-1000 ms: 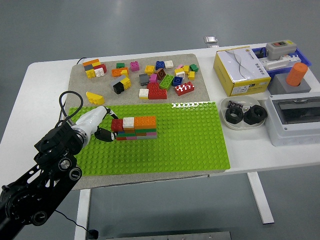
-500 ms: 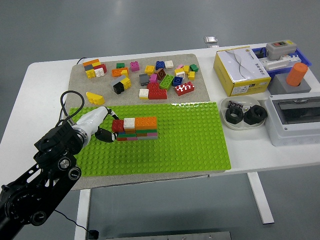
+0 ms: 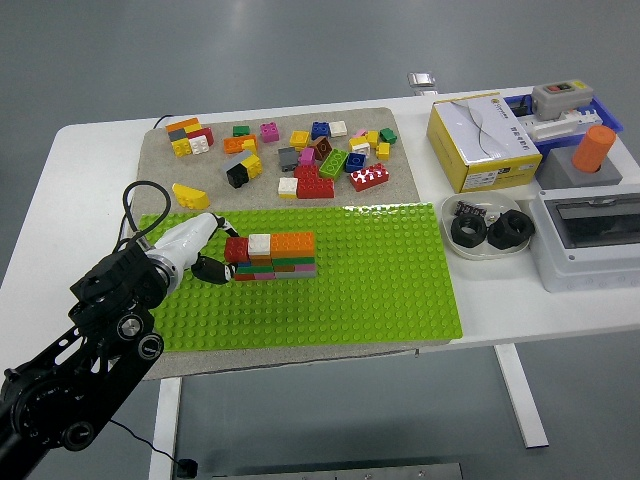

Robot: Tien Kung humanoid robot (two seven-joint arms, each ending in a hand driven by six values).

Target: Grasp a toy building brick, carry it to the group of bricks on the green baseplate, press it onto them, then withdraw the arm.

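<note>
We note the red brick point(image 3: 236, 249) at the left end of the brick stack point(image 3: 275, 256) on the green baseplate point(image 3: 350, 290). The left hand point(image 3: 200, 250) touches it; whether its fingers grip we cannot tell. Loose bricks point(image 3: 320, 160) lie on the grey mat behind

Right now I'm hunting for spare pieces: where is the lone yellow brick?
In the head view, the lone yellow brick lies on the grey mat, left side, just beyond the green baseplate's far-left corner.

Lab: white table point(image 3: 90, 190), breaker box point(image 3: 590, 235), switch parts.
</note>
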